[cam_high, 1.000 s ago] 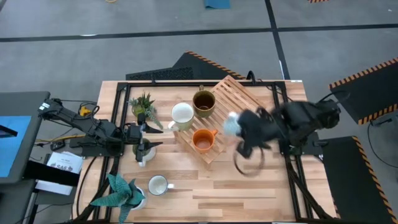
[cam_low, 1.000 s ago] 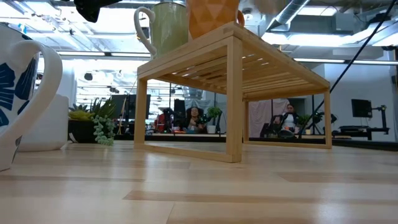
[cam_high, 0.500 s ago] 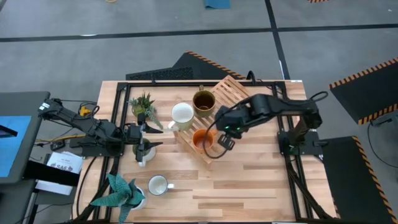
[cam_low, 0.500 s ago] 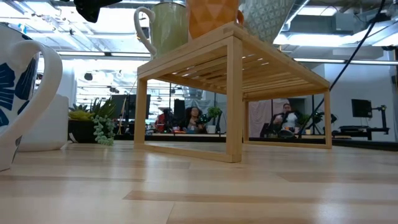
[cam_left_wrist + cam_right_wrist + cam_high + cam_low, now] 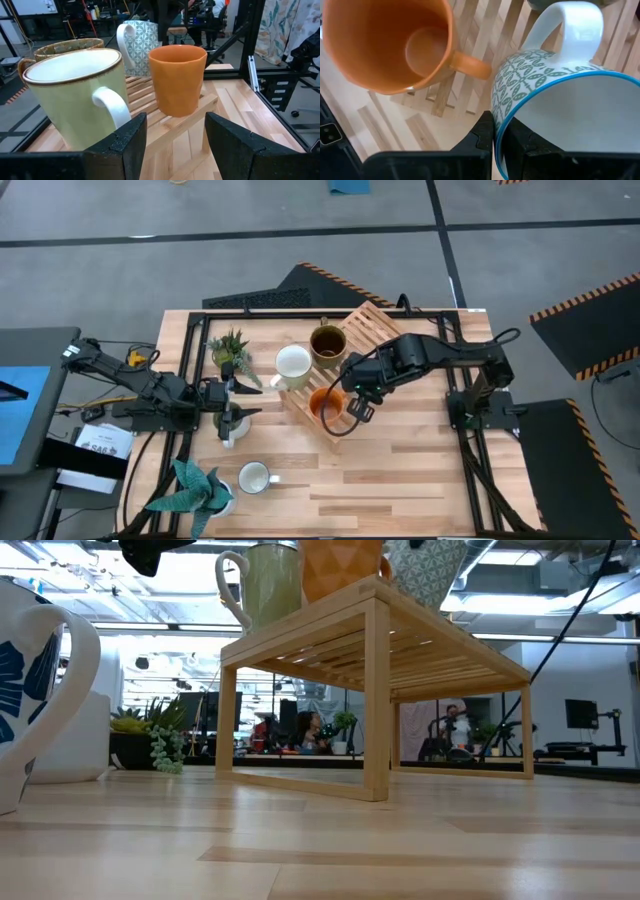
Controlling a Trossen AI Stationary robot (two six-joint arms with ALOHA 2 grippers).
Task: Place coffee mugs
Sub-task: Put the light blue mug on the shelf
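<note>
Patterned mug held over the rack

The right gripper (image 5: 495, 145) has its fingers clamped on the rim of the patterned mug (image 5: 555, 105), just beside the orange mug (image 5: 326, 404) on the wooden rack (image 5: 375, 330). The left gripper (image 5: 175, 145) waits above the tabletop (image 5: 400, 470), fingers spread and empty.

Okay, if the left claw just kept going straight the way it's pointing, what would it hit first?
Probably the green mug: the open left claw points at the slatted wooden rack, and that mug looks nearest, just ahead on the rack beside the orange mug. Depth is hard to judge, so the rack's edge could come first.
</note>
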